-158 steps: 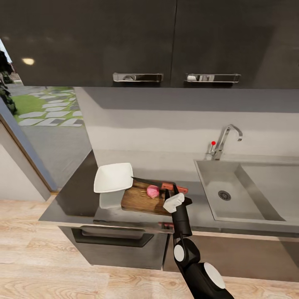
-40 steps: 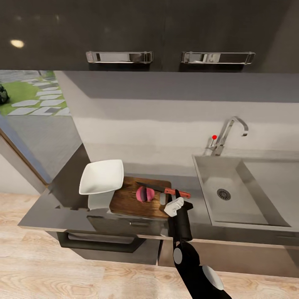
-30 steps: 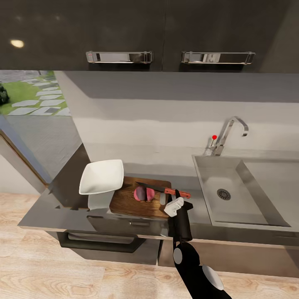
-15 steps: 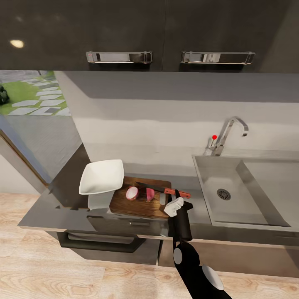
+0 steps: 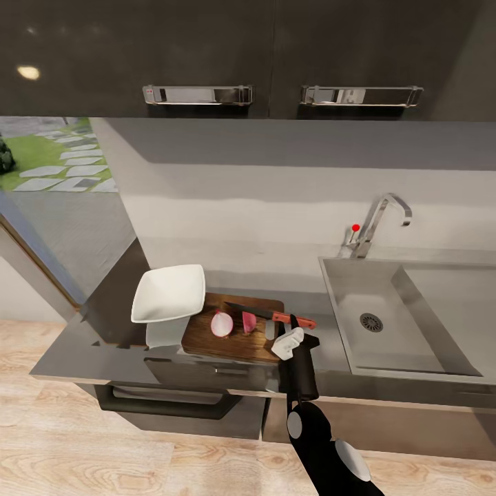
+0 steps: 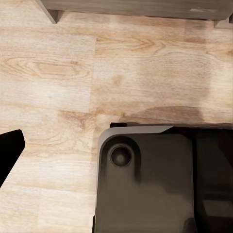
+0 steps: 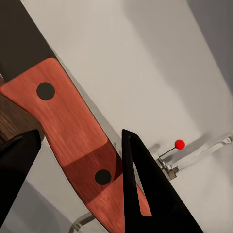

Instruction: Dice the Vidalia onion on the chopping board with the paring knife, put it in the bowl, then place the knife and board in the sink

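The Vidalia onion lies cut in two on the dark wooden chopping board (image 5: 204, 339): a paler half (image 5: 221, 324) to the left and a pink half (image 5: 249, 322) beside the blade. The paring knife (image 5: 274, 316) lies across the board's right end, blade pointing left. My right gripper (image 5: 295, 325) is shut on its reddish-brown handle (image 7: 73, 141), a black finger (image 7: 145, 194) on either side. The white square bowl (image 5: 169, 293) rests on the countertop (image 5: 76, 362) left of the board. The steel sink (image 5: 344, 303) is to the right, its basin bare. A black fingertip (image 6: 9, 150) of my left gripper hangs over the wooden floor.
A chrome tap (image 5: 377, 219) with a red knob (image 5: 355, 226) stands behind the sink. Dark upper cabinets with bar handles (image 5: 198, 94) hang over the counter. My dark base (image 6: 160, 184) sits on the floor (image 6: 121, 73) below the left arm.
The whole onion has split into two halves; the left half rolled away to the left and settled. The knife and right arm have stayed put over the last second.
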### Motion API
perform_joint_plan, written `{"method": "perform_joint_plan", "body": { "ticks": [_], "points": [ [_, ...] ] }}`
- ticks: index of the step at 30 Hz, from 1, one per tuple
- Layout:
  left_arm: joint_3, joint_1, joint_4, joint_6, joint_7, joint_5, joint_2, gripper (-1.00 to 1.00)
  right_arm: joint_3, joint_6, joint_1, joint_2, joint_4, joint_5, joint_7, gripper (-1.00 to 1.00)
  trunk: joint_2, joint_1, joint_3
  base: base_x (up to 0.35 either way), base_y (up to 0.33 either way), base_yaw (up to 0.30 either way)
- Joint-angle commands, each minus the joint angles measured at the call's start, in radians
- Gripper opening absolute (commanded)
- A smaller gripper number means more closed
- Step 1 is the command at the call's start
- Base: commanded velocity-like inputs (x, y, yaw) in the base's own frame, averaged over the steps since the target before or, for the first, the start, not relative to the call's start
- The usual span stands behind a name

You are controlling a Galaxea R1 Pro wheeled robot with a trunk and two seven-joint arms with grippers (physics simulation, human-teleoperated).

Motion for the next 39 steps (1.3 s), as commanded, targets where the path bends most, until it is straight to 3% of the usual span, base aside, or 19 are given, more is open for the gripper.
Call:
{"method": "perform_joint_plan", "body": {
  "ticks": [1, 27, 31, 39],
  "points": [
    [-0.007, 0.000, -0.001, -0.002, 0.006, 0.010, 0.001, 1.00, 0.000, 0.008, -0.001, 0.000, 0.013, -0.003, -0.004, -1.00, -0.001, 0.001, -0.001, 0.000, 0.000, 0.000],
    [-0.007, 0.000, 0.000, -0.002, 0.005, 0.010, 0.001, 1.00, 0.000, 0.008, 0.000, 0.002, 0.008, 0.000, -0.022, -1.00, -0.001, 0.001, -0.001, 0.000, 0.000, 0.000],
    [-0.007, 0.000, -0.001, -0.002, 0.005, 0.010, 0.001, 1.00, 0.000, 0.008, -0.001, 0.009, 0.000, 0.000, -0.038, -1.00, -0.001, 0.001, -0.001, 0.000, 0.000, 0.000],
    [-0.008, 0.000, 0.002, -0.006, 0.007, 0.013, -0.009, 1.00, 0.031, -0.008, 0.045, 0.054, -0.034, 0.037, -0.057, -1.00, -0.001, 0.001, -0.001, 0.000, 0.000, 0.000]
  ]
}}
